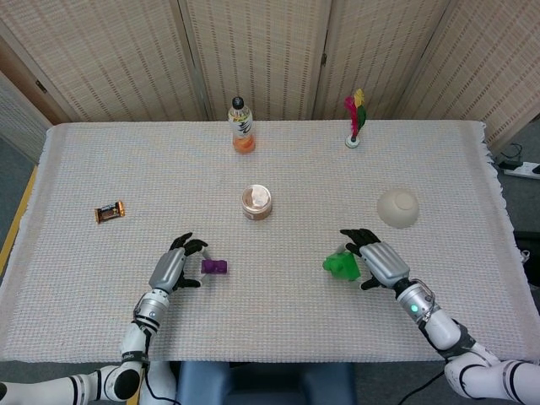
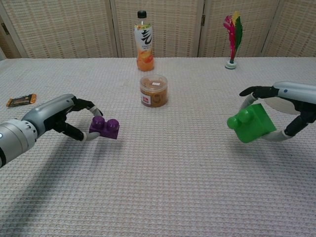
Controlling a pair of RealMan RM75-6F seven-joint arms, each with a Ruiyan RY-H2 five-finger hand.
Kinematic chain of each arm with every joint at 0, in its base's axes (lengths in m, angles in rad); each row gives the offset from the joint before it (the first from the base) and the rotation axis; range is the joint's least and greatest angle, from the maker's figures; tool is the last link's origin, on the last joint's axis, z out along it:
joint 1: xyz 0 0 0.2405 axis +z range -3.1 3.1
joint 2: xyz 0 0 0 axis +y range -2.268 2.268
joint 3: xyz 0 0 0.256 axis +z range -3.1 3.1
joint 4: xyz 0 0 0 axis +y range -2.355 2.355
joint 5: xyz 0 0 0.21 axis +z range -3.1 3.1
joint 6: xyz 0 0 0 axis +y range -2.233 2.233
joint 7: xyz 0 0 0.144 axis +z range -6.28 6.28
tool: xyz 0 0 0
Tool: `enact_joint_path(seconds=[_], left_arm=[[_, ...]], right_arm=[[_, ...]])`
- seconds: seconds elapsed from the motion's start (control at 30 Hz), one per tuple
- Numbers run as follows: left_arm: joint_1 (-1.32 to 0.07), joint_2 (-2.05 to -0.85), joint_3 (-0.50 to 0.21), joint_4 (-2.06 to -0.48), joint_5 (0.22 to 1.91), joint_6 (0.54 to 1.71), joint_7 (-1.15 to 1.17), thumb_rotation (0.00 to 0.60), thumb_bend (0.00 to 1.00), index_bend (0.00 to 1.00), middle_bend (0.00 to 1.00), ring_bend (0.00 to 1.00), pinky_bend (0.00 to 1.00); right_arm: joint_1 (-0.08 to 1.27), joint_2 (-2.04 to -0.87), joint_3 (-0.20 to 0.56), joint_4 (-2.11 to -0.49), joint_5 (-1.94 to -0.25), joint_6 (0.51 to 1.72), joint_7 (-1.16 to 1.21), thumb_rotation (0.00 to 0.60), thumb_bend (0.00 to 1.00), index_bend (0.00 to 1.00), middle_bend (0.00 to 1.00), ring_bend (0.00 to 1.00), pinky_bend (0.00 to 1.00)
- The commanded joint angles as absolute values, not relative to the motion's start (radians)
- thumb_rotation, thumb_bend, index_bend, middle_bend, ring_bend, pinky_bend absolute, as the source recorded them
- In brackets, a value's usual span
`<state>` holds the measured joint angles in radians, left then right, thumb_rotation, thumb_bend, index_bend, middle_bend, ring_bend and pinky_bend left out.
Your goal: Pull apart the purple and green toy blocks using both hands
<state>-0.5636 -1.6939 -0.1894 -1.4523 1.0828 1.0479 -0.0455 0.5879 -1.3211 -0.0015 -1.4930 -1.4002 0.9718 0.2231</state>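
Observation:
The purple block (image 1: 214,267) (image 2: 104,128) is pinched at its left end by my left hand (image 1: 173,268) (image 2: 59,116), low over the cloth at the front left. Apart from it, the bigger green block (image 1: 341,264) (image 2: 250,123) sits tilted in the grip of my right hand (image 1: 380,262) (image 2: 291,106) at the front right, studs pointing left. The two blocks are separated by a wide gap of bare cloth.
A small lidded jar (image 1: 256,202) (image 2: 153,90) stands mid-table, an orange drink bottle (image 1: 242,126) (image 2: 143,42) behind it. A white bowl (image 1: 397,207) lies right, a feather shuttlecock (image 1: 355,118) back right, a snack bar (image 1: 110,211) (image 2: 20,100) far left.

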Motion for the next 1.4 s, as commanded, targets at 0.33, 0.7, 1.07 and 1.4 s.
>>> enact_joint_path(seconds=[0.33, 0.7, 1.07, 1.4], left_arm=[[-0.568, -1.648, -0.18, -1.473, 1.122, 0.988, -0.084, 0.6, 0.48, 0.0, 0.0, 0.0, 0.0], [-0.524, -1.546, -0.158, -1.586, 1.309, 1.122, -0.104, 0.6, 0.47, 0.0, 0.0, 0.0, 0.0], [-0.387, -1.234, -0.012, -1.667, 1.507, 1.281, -0.091, 0.6, 0.47, 0.01, 0.0, 0.0, 0.0], [-0.163, -1.262, 0.026, -1.555, 1.503, 1.574, 0.124, 0.6, 0.46, 0.01, 0.0, 0.0, 0.0]], right_arm=[[0.591, -1.272, 0.002, -1.525, -1.403, 0.917, 0.253, 0.6, 0.33, 0.0, 0.0, 0.0, 0.0], [0.538, -1.17, 0.009, -1.614, -1.514, 1.061, 0.283, 0.6, 0.33, 0.0, 0.0, 0.0, 0.0], [0.245, -1.179, -0.023, -1.631, -1.583, 1.53, -0.165, 0.6, 0.33, 0.0, 0.0, 0.0, 0.0], [0.125, -1.244, -0.029, -1.571, -1.476, 1.567, -0.216, 0.6, 0.33, 0.0, 0.0, 0.0, 0.0]])
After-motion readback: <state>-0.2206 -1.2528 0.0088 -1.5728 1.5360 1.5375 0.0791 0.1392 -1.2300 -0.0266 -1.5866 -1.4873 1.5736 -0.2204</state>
